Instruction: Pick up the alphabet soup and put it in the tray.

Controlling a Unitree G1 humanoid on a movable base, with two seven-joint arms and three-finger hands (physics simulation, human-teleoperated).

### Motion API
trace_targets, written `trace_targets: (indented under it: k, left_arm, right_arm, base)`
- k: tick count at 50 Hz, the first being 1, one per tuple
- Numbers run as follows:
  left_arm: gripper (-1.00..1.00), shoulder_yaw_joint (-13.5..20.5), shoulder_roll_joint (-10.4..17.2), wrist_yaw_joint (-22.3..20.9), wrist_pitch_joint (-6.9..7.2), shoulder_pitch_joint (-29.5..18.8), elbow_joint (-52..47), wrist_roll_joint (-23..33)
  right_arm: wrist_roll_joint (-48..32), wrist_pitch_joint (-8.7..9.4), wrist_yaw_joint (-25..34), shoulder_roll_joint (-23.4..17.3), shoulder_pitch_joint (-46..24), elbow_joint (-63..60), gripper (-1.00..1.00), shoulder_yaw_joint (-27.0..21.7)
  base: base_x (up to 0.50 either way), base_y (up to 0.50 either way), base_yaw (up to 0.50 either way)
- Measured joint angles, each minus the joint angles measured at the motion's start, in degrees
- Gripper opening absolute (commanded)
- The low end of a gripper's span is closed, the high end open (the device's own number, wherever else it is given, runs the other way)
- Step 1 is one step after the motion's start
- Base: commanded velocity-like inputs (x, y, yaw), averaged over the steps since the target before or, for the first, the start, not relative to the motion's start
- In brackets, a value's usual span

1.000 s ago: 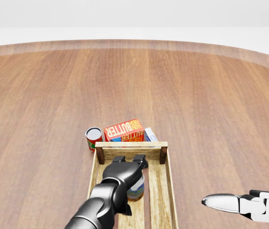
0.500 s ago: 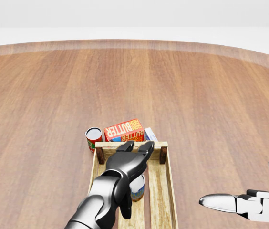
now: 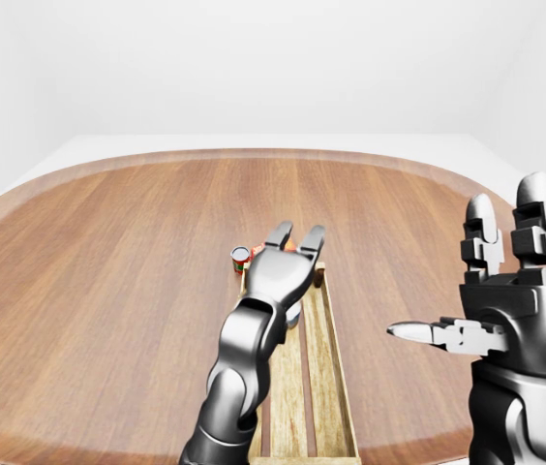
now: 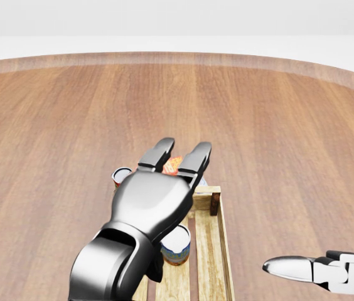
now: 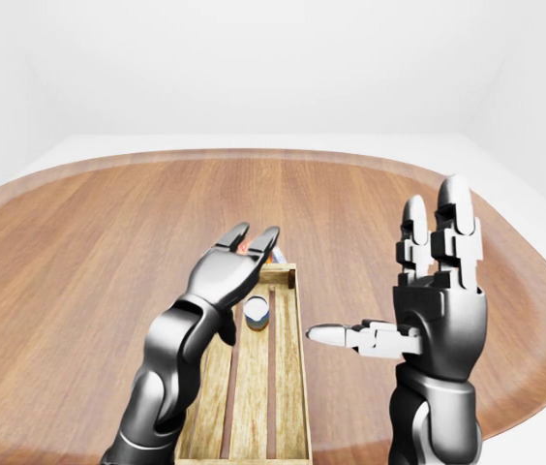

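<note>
The alphabet soup can (image 4: 177, 246) stands upright inside the wooden tray (image 4: 223, 248), near its top end; it also shows in the right-eye view (image 5: 257, 312). My left hand (image 4: 183, 152) is open with fingers stretched out flat. It hovers above the tray's top end and is clear of the can. It hides part of the tray and the things beyond it. My right hand (image 5: 399, 281) is open and empty, held upright to the right of the tray.
A red-labelled can (image 4: 122, 176) stands just past the tray's top left corner. An orange butter box (image 4: 172, 165) lies beside it, mostly hidden by my left hand. The round wooden table (image 4: 258, 125) stretches all around.
My left hand has let go of the can, opened flat and risen towards the camera. The can stays standing in the tray. The right hand has barely moved.
</note>
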Motion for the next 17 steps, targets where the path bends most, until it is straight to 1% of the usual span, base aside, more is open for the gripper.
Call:
trace_targets:
  k: [4, 8, 13, 17]
  left_arm:
    - [1.0, -0.5, 0.03, 0.0, 0.0, 2.31, -7.9, 0.53]
    - [1.0, -0.44, 0.77, 0.0, 0.0, 5.01, -14.71, 0.06]
    - [1.0, 1.34, 2.41, 0.0, 0.0, 8.22, -22.62, -1.71]
    - [1.0, 3.9, 3.76, 0.0, 0.0, 10.29, -28.5, -3.78]
  right_arm:
    - [0.01, 0.0, -0.02, 0.03, 0.04, -0.25, 1.0, 0.07]
    - [0.1, 0.0, -0.01, 0.05, 0.08, -0.47, 1.0, 0.04]
    - [0.12, 0.0, -0.01, 0.09, 0.09, -0.5, 1.0, 0.11]
    - [0.03, 0.0, -0.05, 0.1, 0.13, -0.39, 1.0, 0.31]
  base:
    - [0.0, 0.0, 0.0]
    - [0.0, 0.0, 0.0]
    - [0.0, 0.0, 0.0]
    - [0.0, 0.0, 0.0]
